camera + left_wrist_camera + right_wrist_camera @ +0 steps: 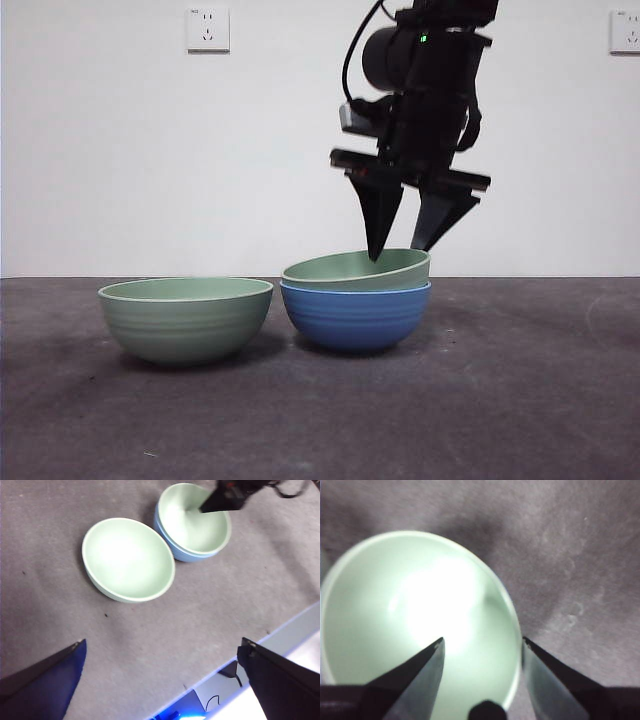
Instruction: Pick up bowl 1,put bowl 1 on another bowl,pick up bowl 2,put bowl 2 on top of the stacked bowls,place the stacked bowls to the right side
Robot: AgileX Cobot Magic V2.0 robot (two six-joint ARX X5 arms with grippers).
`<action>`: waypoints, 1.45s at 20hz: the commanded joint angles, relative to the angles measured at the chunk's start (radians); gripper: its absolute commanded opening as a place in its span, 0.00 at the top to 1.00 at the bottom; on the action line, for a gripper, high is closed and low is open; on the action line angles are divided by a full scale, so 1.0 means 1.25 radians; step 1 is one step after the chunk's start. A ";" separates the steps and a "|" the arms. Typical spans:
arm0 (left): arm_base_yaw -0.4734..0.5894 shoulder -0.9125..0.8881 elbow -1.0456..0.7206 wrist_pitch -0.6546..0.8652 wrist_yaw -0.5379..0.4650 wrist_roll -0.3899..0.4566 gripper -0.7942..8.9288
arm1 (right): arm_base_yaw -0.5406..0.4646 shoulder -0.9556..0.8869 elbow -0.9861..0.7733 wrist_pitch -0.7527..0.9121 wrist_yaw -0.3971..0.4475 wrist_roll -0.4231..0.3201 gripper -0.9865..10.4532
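Hovering over the stack, the right gripper [405, 252] has its two pointed black jaws spread apart, one tip inside the nested green bowl [357, 270] and the other just outside its rim, not clamped. That pale green bowl sits slightly tilted in the blue bowl [355, 317], a round, glossy bowl with faint horizontal ridges. A second pale green bowl [186, 318], same rounded ridged shape, stands upright just beside the blue one, not touching it. All rest on a dark grey, rough, felt-like table [500, 400]. Behind is a plain white wall with two sockets [207, 29]. The left gripper [162, 680] hangs high above the table, jaws wide apart, holding nothing, well away from both bowls.
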 commanded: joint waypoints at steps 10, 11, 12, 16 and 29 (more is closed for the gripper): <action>-0.122 0.321 0.002 0.338 -0.226 -0.096 0.31 | 0.000 -0.404 0.005 -0.150 0.026 0.014 0.69; -0.136 0.361 0.008 0.363 -0.248 -0.101 0.31 | 0.000 -0.440 0.005 -0.158 0.026 0.016 0.69; -0.154 0.411 0.020 0.379 -0.269 -0.103 0.31 | 0.000 -0.483 0.005 -0.162 0.026 0.027 0.69; -0.186 0.591 0.104 0.382 -0.323 -0.102 0.31 | 0.000 -0.619 0.005 -0.175 0.026 0.048 0.69; -0.201 0.727 0.154 0.347 -0.336 -0.127 0.87 | 0.000 -0.742 0.005 -0.235 0.027 0.056 0.69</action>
